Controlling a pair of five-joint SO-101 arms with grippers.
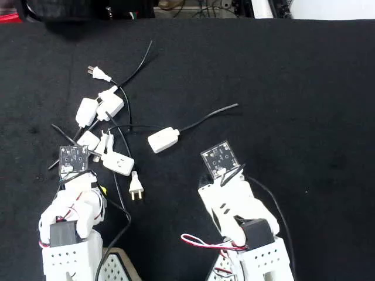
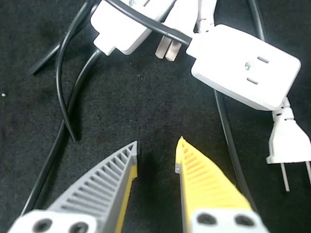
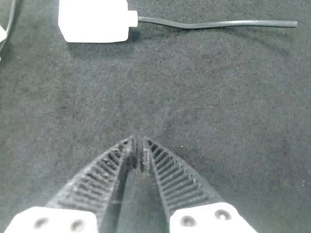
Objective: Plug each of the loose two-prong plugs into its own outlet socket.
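Observation:
Several white outlet sockets and two-prong plugs on black cords lie tangled at the table's left. My left gripper [image 2: 158, 144] hangs open just above the cloth, with nothing between its grey and yellow fingers. Just ahead of it lies a white socket [image 2: 248, 68], slots facing up, and beside that a loose plug [image 2: 289, 145] with two bare prongs. The same socket [image 1: 117, 164] and plug [image 1: 135, 186] sit right of the left arm in the high view. My right gripper [image 3: 138, 141] is shut and empty over bare cloth, short of a lone white socket [image 3: 95, 20], [image 1: 163, 140].
Another loose plug [image 1: 98, 73] lies at the far end of the tangle, with more white sockets [image 1: 87, 111] between. Black cords [image 2: 63, 97] cross the cloth near the left gripper. The table's right half is bare black cloth [image 1: 304, 117].

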